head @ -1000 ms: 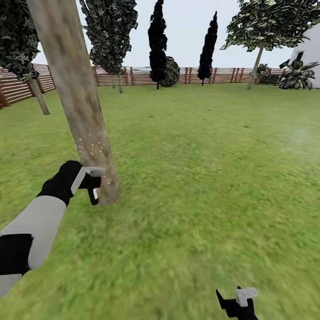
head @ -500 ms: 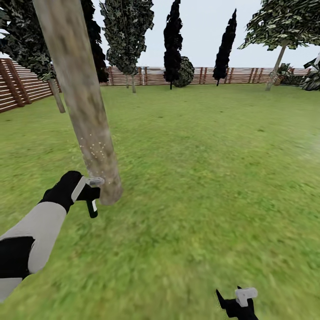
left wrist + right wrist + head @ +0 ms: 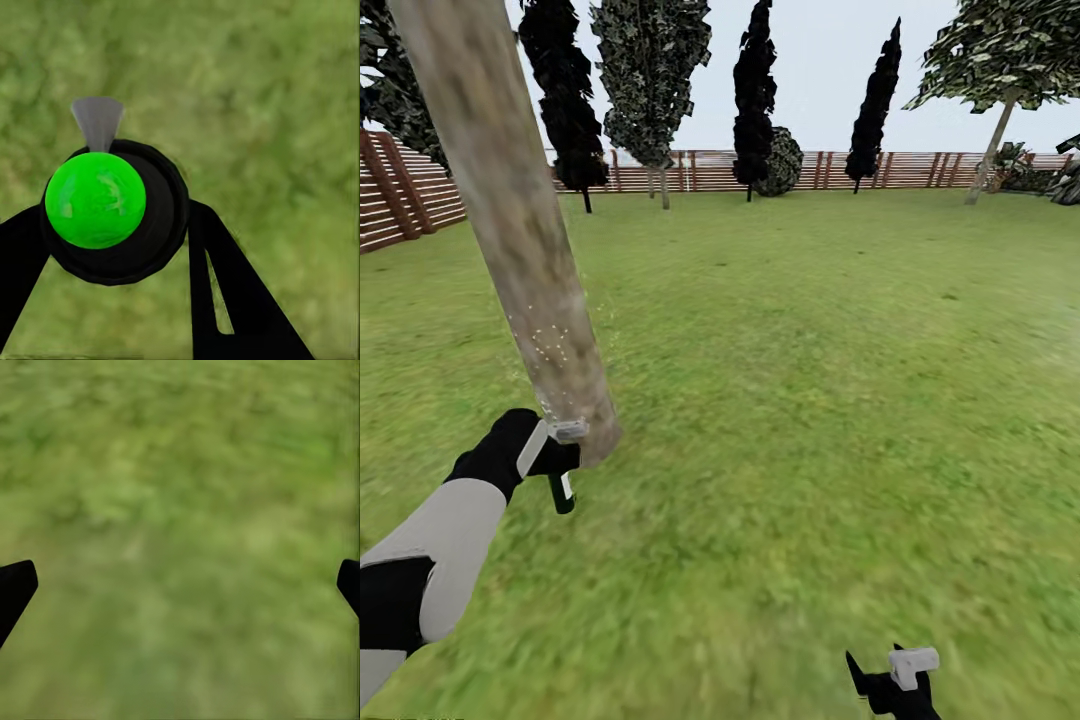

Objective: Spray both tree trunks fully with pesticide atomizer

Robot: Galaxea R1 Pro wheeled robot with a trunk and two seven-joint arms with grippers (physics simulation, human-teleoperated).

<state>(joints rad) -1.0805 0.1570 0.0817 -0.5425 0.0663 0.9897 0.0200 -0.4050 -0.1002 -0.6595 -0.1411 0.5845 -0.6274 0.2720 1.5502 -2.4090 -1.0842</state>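
The left gripper clamps the black, green-capped pesticide atomizer just beside the thick, leaning grey-brown tree trunk. Whitish pesticide specks dot only its lower part, so coverage looks partial, with the second tree seemingly left. The right gripper hangs wide, empty, above mottled green grass.

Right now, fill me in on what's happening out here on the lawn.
The robot's left gripper is shut on the pesticide atomizer, a black bottle with a green top, held low beside the leaning tree trunk. A scatter of whitish pesticide specks shows on the lower trunk, so spraying looks underway. The right gripper hangs over bare grass with its jaws apart and nothing between them.
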